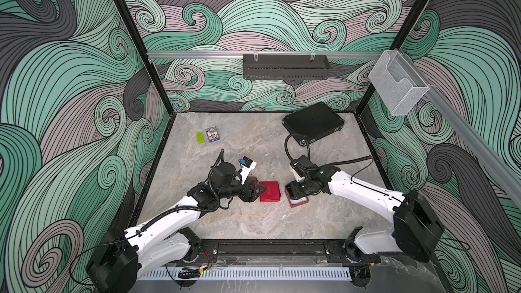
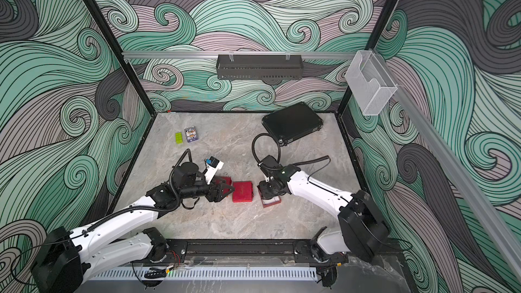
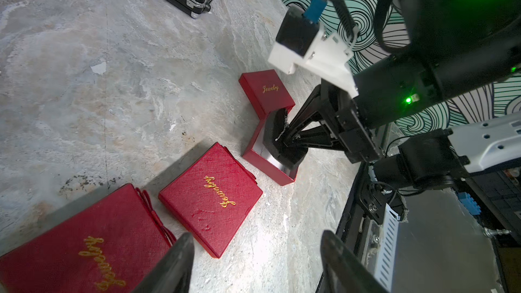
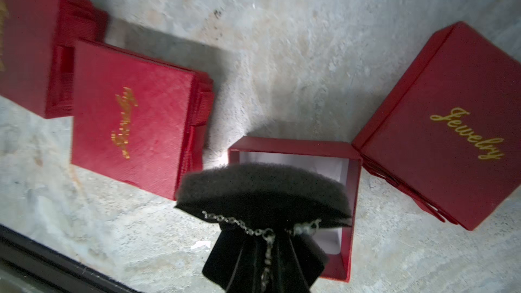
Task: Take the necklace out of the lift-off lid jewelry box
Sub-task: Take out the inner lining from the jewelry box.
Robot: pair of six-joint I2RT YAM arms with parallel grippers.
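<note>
small red lid (image 3: 266, 94): gold script on its top face is reading "Jewelry"; it is showing clearly in both wrist views.
middle red box (image 3: 210, 198): the same gold "Jewelry" is sitting on its top, with the lettering running the opposite way to the lid's. In the right wrist view it is coming out too blurred to read.
big red box (image 3: 84, 249): gold "Jewelry" again is running across its top, turned the same way as the middle box's.
card pack (image 1: 212, 135): printing is showing on its face in both top views, but it is coming out too small to read.
</note>
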